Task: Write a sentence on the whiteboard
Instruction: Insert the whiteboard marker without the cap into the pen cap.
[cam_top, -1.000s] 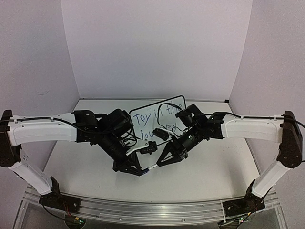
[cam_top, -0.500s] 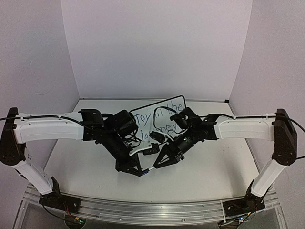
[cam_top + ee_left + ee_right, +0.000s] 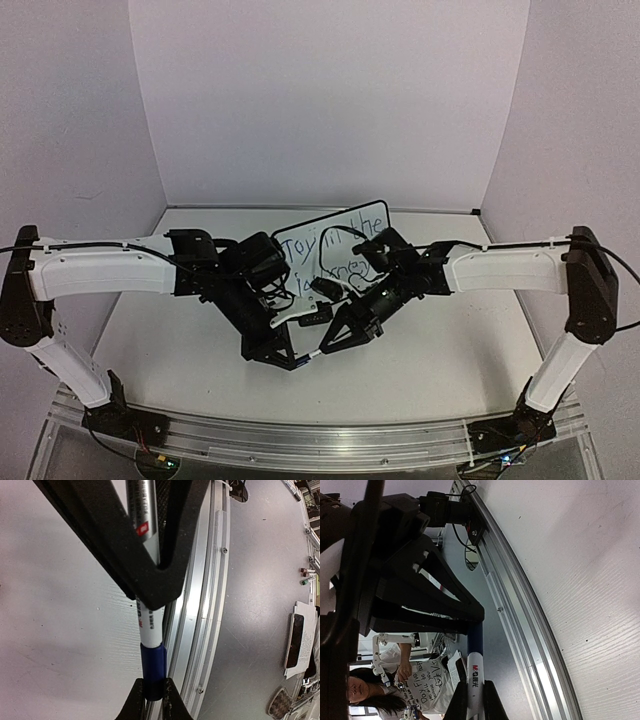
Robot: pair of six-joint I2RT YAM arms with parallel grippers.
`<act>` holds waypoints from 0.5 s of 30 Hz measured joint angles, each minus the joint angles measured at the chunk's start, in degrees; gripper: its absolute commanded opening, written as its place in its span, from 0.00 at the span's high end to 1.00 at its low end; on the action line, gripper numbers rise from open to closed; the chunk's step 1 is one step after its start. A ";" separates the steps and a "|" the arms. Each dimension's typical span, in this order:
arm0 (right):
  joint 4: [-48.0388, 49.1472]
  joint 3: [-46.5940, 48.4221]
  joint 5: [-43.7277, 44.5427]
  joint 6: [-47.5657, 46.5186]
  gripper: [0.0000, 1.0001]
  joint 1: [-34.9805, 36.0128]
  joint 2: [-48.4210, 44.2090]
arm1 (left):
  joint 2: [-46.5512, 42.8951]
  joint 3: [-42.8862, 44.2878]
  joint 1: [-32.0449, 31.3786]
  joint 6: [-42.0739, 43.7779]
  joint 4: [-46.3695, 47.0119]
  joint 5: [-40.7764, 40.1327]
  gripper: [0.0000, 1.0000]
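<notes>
The whiteboard stands tilted at the back centre of the table, partly hidden by both wrists. Its sentence is blue lettering in two lines, with "Toy" legible. In front of it a white marker with a blue cap hangs low over the table between the two grippers. My left gripper is shut on the blue cap. My right gripper is shut on the marker's white barrel. The cap sits on the barrel.
An aluminium rail runs along the table's near edge, just below the grippers in both wrist views. White walls close in the back and both sides. A person sits beyond the table's edge.
Both arms have drawn in slightly toward the centre, and the right wrist now covers more of the whiteboard. The marker stays in the same spot between the shut grippers.
</notes>
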 measured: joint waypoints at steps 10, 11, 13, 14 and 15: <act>1.25 0.00 -1.20 0.13 1.00 0.00 1.16 | 0.00 0.00 -0.02 -1.09 -0.07 -0.44 1.00; 1.25 0.00 -1.20 0.13 1.00 0.00 1.16 | 0.00 0.00 -0.02 -1.18 -0.07 -0.44 1.00; 1.25 0.00 -1.18 0.13 1.00 0.00 1.16 | 0.00 0.00 -0.02 -1.36 -0.07 -0.44 1.00; 1.25 0.00 -1.14 0.15 1.00 0.00 1.16 | 0.00 0.00 -0.02 -1.38 -0.07 -0.44 1.00; 1.25 0.00 -0.96 0.15 1.00 0.00 1.16 | 0.00 0.00 -0.02 -1.44 -0.07 -0.46 0.98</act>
